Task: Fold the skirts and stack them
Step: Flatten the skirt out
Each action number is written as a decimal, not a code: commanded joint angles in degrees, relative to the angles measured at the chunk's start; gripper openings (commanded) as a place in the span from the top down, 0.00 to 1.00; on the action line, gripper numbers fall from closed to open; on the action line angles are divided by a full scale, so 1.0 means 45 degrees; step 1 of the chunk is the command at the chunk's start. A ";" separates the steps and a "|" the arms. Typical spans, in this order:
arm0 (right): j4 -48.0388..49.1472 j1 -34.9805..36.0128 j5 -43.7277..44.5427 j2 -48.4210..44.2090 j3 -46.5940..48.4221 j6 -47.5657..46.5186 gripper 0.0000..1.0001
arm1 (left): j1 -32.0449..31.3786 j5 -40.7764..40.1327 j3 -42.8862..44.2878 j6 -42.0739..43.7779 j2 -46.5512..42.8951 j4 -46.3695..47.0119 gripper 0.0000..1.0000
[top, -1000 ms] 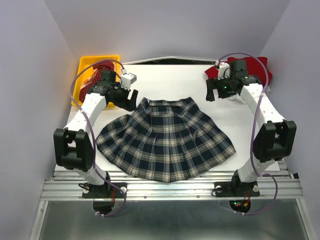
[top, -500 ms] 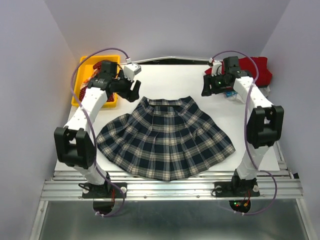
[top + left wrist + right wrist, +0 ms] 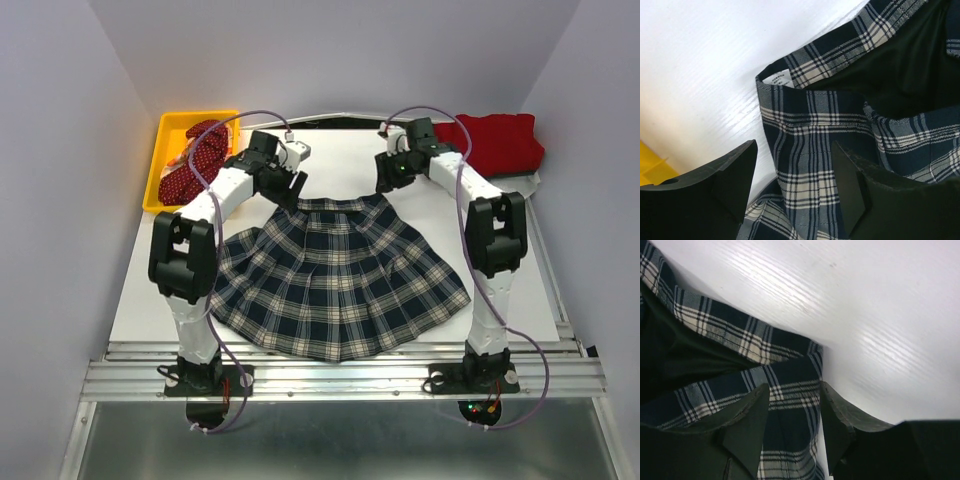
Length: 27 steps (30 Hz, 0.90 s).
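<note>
Straddling waistband corners of the plaid skirt [image 3: 335,275], left fingers [image 3: 730,182] and right fingers [image 3: 745,427] gape.

Plaid skirt [image 3: 335,280]: navy and white check, pleated. It lies spread flat like a fan in the middle of the bench [image 3: 340,160], with the wide hem toward the near edge.
Waistband [image 3: 810,117]: on the far side, gaping a little so the dark lining shows; a small white label [image 3: 777,79] sits at its left end.
Dotted skirt [image 3: 195,160]: dark red with tiny white dots, bunched in the yellow bin [image 3: 172,122] at far left.
Red skirt [image 3: 500,143]: plain red, a compact heap at far right, well apart from the plaid skirt.
</note>
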 commanded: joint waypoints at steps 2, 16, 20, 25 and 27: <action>0.0778 0.0821 0.1521 0.0789 0.1089 -0.0862 0.50 | -0.0369 -0.1105 0.0653 -0.0347 0.0193 0.0447 0.25; 0.0660 0.1114 0.2597 0.2020 0.1480 -0.1019 0.46 | -0.1209 -0.2824 0.0809 0.0278 0.1266 0.0681 0.36; 0.0660 0.1114 0.2792 0.2235 0.1695 -0.0824 0.50 | -0.1287 -0.3293 0.1140 0.0434 0.1775 0.0662 0.41; 0.0602 0.1114 0.2812 0.2352 0.1656 -0.0746 0.68 | -0.1385 -0.3953 0.1063 0.0824 0.2107 0.0740 0.41; 0.0582 0.1114 0.2890 0.2392 0.1656 -0.0784 0.82 | -0.1385 -0.4288 0.1102 0.0903 0.2282 0.0682 0.47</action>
